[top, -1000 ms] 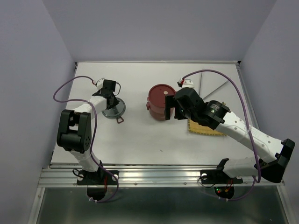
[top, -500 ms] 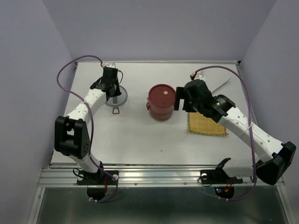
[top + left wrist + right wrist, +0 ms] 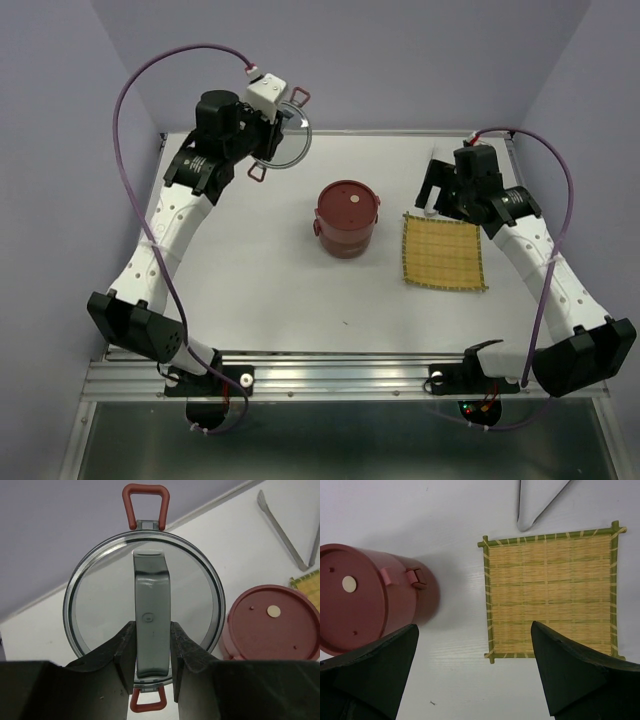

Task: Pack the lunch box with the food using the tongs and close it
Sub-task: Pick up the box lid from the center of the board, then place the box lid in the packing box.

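Two claws: left claw point(image 3: 152, 631) clamps the clear lid point(image 3: 100, 605), upper left; the lunch box point(image 3: 346, 218) lies lower right of it. Right claw point(image 3: 474, 626) stands apart near the mat point(image 3: 550, 595).

- lunch box point(image 3: 346, 222): dark red, pale dot at its top's centre
- mat point(image 3: 550, 595) beside the lunch box: yellow weave, faint green bands, green border
- clear lid point(image 3: 100, 605): smoky grey handle, red end loops
- tongs point(image 3: 280, 529): silver
- counter point(image 3: 280, 290): white

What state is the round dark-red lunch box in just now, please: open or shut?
Shut. The flat red lid with a pale centre dot sits on the round dark-red lunch box. What is inside cannot be told.
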You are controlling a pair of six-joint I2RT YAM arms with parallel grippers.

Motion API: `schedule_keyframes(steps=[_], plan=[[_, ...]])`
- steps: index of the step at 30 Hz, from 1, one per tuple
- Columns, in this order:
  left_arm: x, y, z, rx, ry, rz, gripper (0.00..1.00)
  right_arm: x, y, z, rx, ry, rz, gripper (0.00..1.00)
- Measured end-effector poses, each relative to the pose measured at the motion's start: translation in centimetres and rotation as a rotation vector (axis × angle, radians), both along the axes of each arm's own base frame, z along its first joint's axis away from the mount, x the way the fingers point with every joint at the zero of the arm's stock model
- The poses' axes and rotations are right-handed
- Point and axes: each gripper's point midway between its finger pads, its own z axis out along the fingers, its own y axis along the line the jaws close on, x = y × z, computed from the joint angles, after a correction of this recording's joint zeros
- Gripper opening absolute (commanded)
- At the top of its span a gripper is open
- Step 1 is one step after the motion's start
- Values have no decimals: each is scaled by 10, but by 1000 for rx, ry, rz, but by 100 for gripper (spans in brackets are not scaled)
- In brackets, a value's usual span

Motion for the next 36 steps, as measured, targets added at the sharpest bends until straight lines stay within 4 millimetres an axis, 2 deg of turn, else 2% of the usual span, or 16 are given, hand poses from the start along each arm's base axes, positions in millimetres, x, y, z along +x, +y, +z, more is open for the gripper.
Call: schedule_keyframes(steps=[3, 4, 8, 14, 17, 20, 25, 31, 36], plan=[[-1, -27, 6, 60, -35, -134, 0, 1, -3, 0, 16, 6, 0, 100], [-4, -42, 4, 88, -36, -206, 0, 1, -4, 0, 23, 8, 2, 100], [-14, -87, -13, 175, 7, -425, 0, 1, -2, -1, 48, 16, 14, 100], [-29, -134, -43, 265, 87, -658, 0, -2, -6, -12, 60, 47, 10, 100], [-45, -146, -52, 288, 125, -754, 0, -4, -5, -19, 65, 63, 16, 100], [-54, -152, -49, 292, 132, -804, 0, -6, -4, -24, 67, 77, 21, 100], [-62, -151, -50, 295, 161, -825, 0, -8, -2, -26, 73, 85, 29, 100], [-56, -152, -69, 298, 229, -789, 0, -8, -3, -27, 72, 87, 28, 100], [-46, -157, -98, 299, 324, -746, 0, -8, -4, -27, 71, 87, 24, 100]])
